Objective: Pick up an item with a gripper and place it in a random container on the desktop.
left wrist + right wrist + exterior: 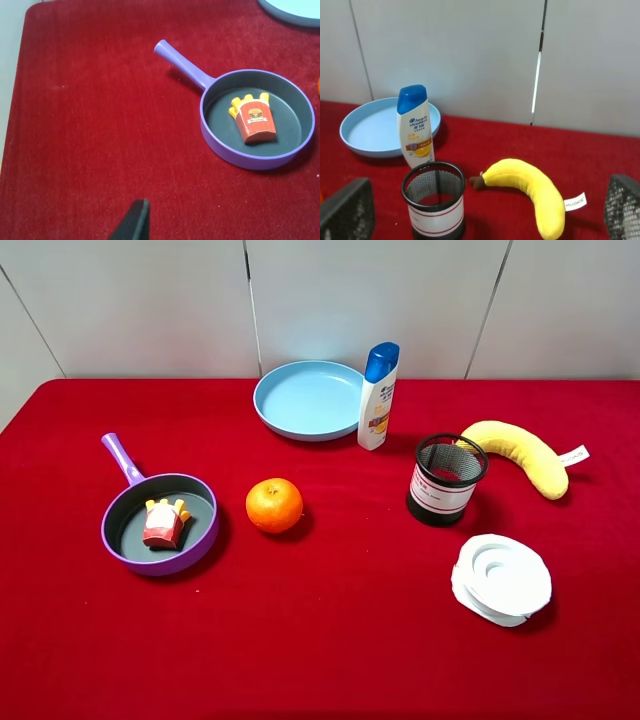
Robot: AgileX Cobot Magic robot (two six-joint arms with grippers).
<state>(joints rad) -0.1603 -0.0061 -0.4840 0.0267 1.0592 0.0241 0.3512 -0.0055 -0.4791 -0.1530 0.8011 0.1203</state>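
Note:
The toy french fries (165,523), a red carton with a burger logo and yellow fries, lie inside the purple frying pan (205,540) at the left of the red table. They also show in the left wrist view, the fries (255,121) lying flat on the grey inside of the pan (220,145). Of my left gripper only one black fingertip (136,220) shows, well away from the pan and holding nothing. My right gripper (485,205) is open and empty, its mesh-patterned fingers (347,210) wide apart. Neither arm shows in the exterior high view.
An orange (274,505) sits right of the pan. A light blue plate (300,420) and a shampoo bottle (378,397) stand at the back. A black mesh cup (446,480), a plush banana (520,455) and a white lid-like object (501,579) are on the right.

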